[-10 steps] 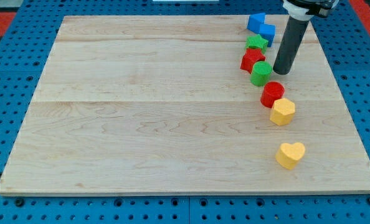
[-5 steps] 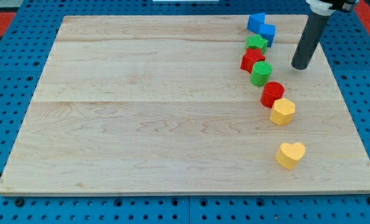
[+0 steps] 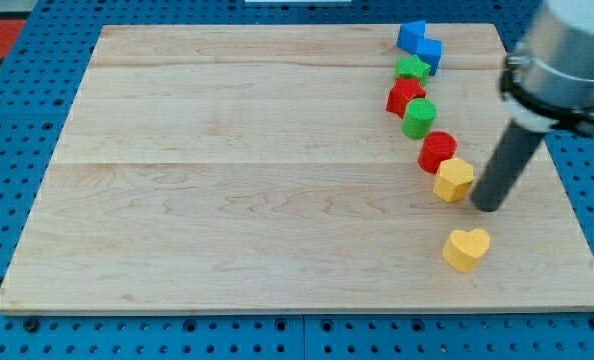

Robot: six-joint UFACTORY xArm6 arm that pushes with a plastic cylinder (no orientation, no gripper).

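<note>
My tip (image 3: 487,205) rests on the board just right of the yellow hexagon block (image 3: 454,180), close to it; contact cannot be told. Below the tip lies the yellow heart block (image 3: 466,249), apart from it. Up and left of the hexagon a chain of blocks runs toward the view's top: a red cylinder (image 3: 438,151) touching the hexagon, a green cylinder (image 3: 419,117), a red block (image 3: 404,96), a green star (image 3: 411,68) and two blue blocks (image 3: 420,43).
The wooden board (image 3: 227,170) lies on a blue perforated table (image 3: 17,120). The arm's grey body (image 3: 567,60) hangs over the board's right edge.
My tip has moved from beside the green cylinder out to the right, then down the view to a spot just right of the yellow hexagon. No block has shifted.
</note>
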